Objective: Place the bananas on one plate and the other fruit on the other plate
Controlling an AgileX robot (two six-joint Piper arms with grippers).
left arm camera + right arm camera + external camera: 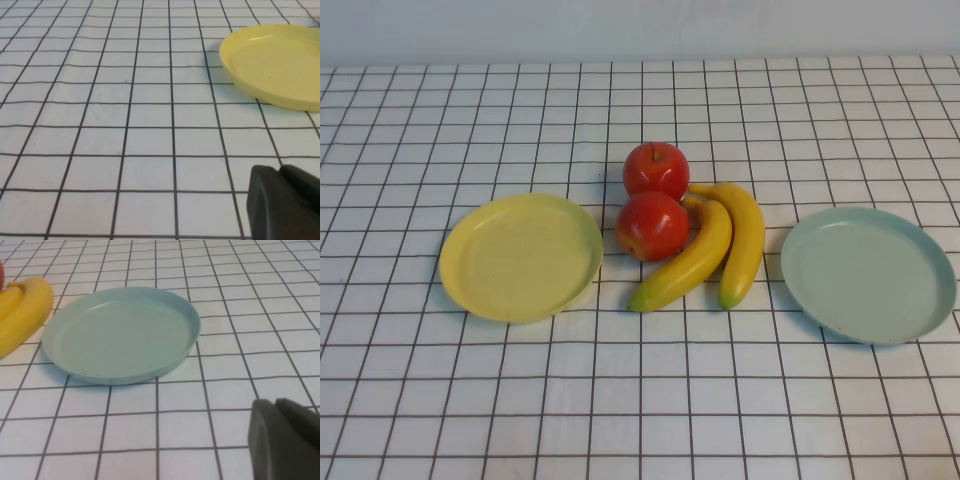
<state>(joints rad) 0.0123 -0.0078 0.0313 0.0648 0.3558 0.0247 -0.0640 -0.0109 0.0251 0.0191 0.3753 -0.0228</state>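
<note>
Fruit bunched mid-table between two bare plates; both arms held back.

Two red apples [654,198] touch two bananas [715,250] between the yellow plate [520,257] on the left and the blue-green plate [868,273] on the right. The left end effector [282,202] hangs near the yellow plate, the right end effector [285,440] near the blue-green plate; both are clenched on nothing.

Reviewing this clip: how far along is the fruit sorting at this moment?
Nothing is sorted yet. Both bananas and both apples sit clustered on the cloth between the bare yellow plate and blue-green plate. Nothing is in hand: the left gripper and right gripper show only in their wrist views, holding nothing. All four fruits remain.
</note>
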